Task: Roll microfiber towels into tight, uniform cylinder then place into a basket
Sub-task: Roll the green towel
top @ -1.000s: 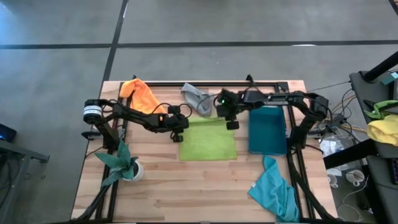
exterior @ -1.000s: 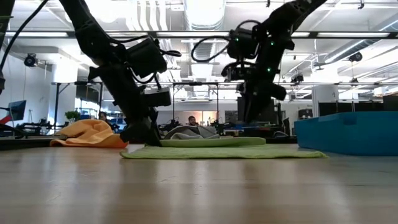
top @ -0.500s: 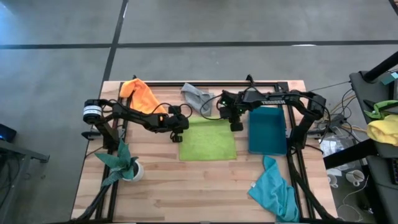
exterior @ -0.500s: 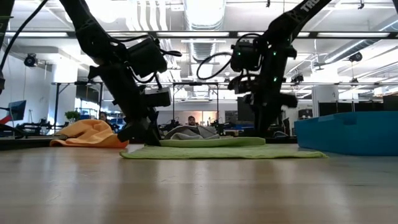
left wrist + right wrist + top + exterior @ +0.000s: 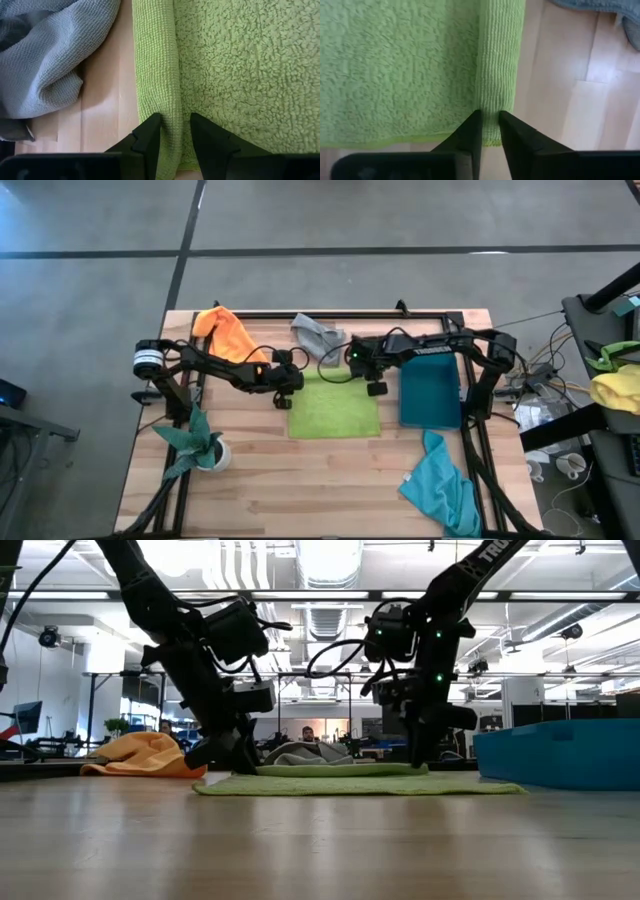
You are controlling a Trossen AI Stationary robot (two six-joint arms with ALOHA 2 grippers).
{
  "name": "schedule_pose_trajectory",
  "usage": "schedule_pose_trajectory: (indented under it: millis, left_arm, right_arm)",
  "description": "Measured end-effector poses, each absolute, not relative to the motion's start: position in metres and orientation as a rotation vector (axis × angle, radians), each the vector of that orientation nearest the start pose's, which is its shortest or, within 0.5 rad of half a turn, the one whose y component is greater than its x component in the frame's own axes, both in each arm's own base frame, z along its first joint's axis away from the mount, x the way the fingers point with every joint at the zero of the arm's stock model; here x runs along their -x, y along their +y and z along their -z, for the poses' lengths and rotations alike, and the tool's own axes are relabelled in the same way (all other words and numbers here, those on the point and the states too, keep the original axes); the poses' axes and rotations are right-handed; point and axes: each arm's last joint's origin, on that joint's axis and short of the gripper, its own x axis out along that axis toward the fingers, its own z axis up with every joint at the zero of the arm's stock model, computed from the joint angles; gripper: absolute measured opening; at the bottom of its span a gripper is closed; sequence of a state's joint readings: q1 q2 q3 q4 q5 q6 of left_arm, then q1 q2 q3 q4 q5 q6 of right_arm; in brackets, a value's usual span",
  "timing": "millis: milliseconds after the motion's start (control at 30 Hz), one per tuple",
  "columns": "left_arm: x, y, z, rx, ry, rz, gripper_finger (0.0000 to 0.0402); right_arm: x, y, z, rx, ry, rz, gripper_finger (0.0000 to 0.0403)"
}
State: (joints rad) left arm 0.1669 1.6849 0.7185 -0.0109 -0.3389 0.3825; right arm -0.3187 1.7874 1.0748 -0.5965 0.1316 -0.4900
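The lime green towel [image 5: 335, 405] lies flat on the table, and its far edge is turned over into a narrow roll [image 5: 155, 70]. My left gripper [image 5: 175, 135] is shut on the roll's left end. My right gripper [image 5: 490, 127] is shut on the roll's right end [image 5: 492, 107]. The orange towel [image 5: 225, 330] and the grey towel [image 5: 318, 338] lie in heaps at the far edge. The turquoise towel [image 5: 440, 485] lies near the front right corner. The teal-blue basket [image 5: 430, 388] stands right of the green towel. My left gripper pinches the left end of the green towel's rolled far edge [image 5: 172, 112] between its two fingers, from above and pointing down. The fingers lie across the roll, which rests on the table. My right gripper pinches the right end of the same roll [image 5: 491, 102] between its two fingers, from above and across it. The roll rests on the table there too.
A leafy plant in a white pot [image 5: 200, 442] stands near the front left. The grey towel [image 5: 45, 55] lies just beyond the roll. The basket's wall [image 5: 560, 750] is close to my right gripper. Bare wood lies in front of the green towel.
My right gripper has come down and a little toward the near edge, onto the right end of the green towel's rolled far edge. My left gripper and the towel have kept still.
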Motion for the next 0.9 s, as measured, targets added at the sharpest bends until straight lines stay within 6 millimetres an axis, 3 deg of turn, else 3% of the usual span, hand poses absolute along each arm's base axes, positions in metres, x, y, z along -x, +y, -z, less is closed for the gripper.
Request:
schedule_pose_trajectory:
  millis: [167,267,600,900]
  left_arm:
    - [-0.285,0.058,-0.120,-0.429,1.074,-0.266,0.0098]
    - [-0.285,0.058,-0.120,-0.424,1.075,-0.260,0.0098]
    - [-0.282,0.057,-0.128,-0.398,1.056,-0.237,0.0098]
    - [-0.280,0.056,-0.131,-0.355,1.052,-0.212,0.0103]
  right_arm:
    - [-0.309,-0.104,-0.153,0.290,1.375,0.048,0.0014]
    - [-0.308,-0.102,-0.152,0.273,1.368,0.023,0.0012]
    - [-0.308,-0.102,-0.138,0.229,1.388,0.040,0.0051]
    - [-0.312,-0.103,-0.137,0.234,1.357,0.055,0.0088]
